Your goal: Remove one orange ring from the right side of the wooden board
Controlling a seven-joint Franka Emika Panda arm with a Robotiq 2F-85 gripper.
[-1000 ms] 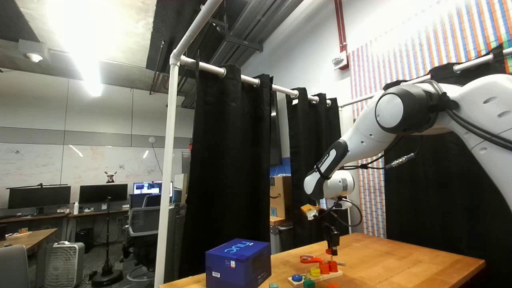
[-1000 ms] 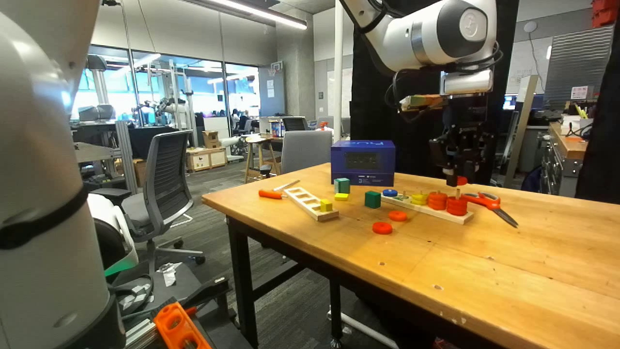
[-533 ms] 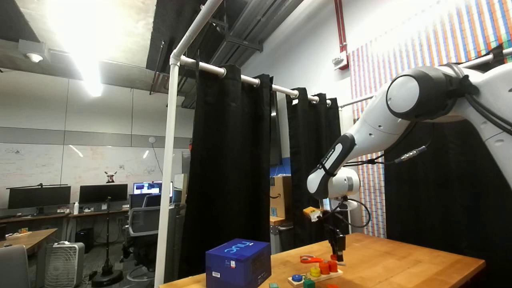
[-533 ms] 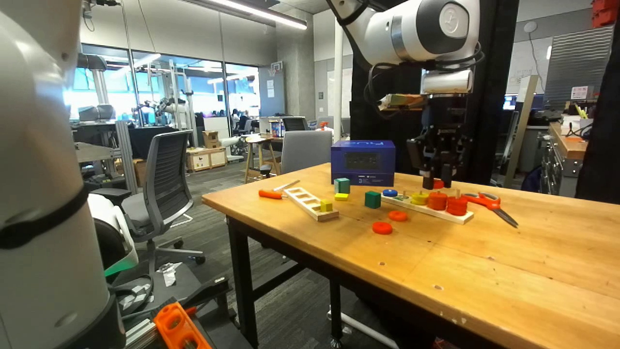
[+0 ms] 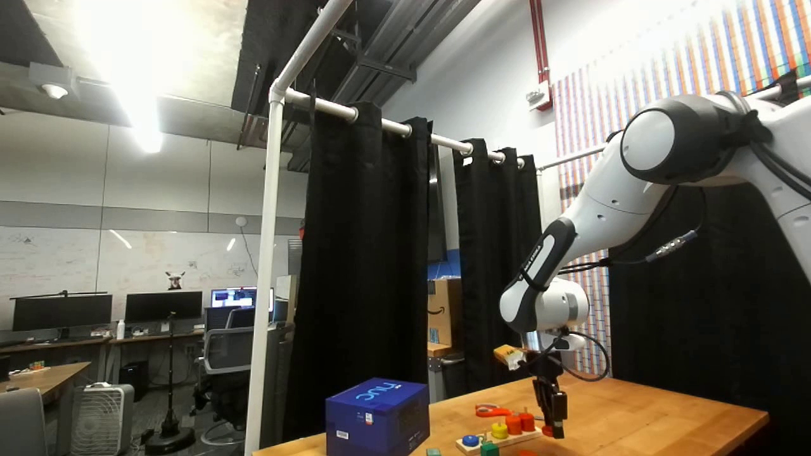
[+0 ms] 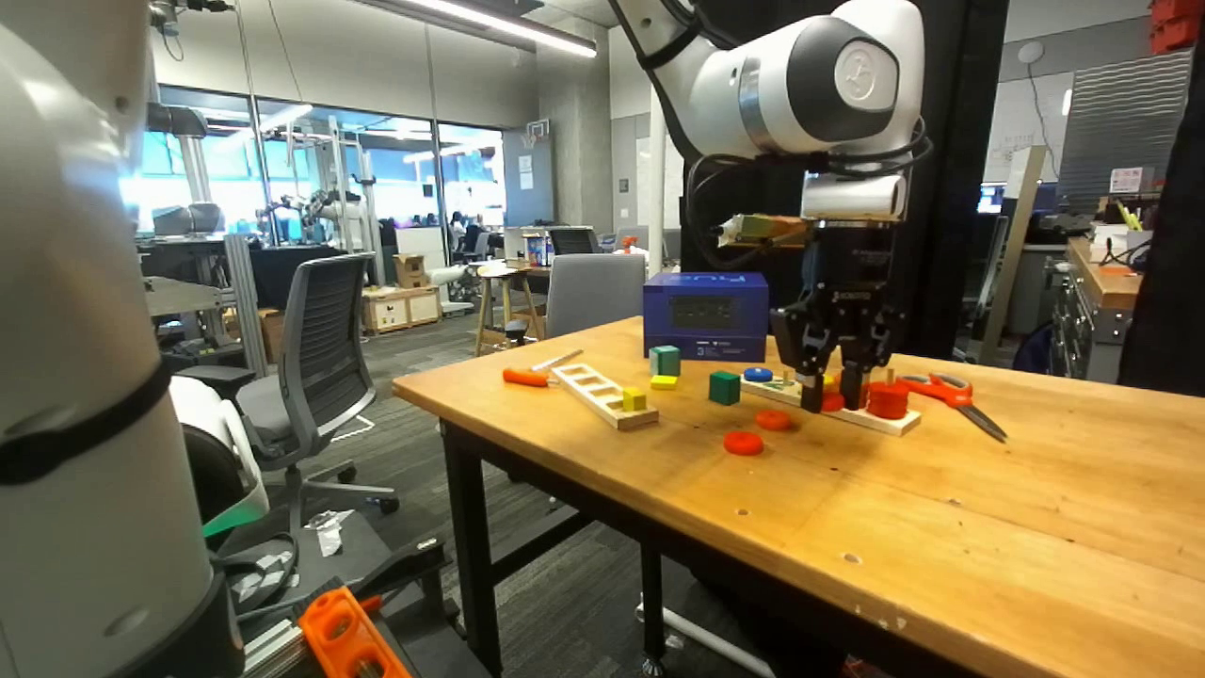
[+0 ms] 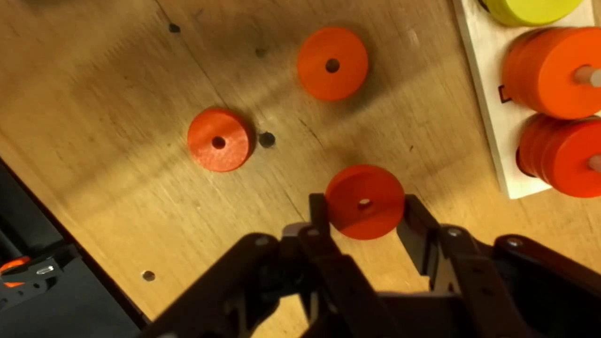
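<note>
In the grip of the pincer [image 7: 364, 203] — a flat reddish-orange ring [image 7: 359, 183], part-shaded, small hole at centre.

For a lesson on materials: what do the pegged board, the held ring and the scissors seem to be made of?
Pegged board: matte, pale, unpainted-looking surface suggests bare wood.
Held ring: smooth, even red; painted wood or plastic, can't tell.
Scissors: dull gray blades, likely metal; bright red-orange handles, probably plastic.
</note>
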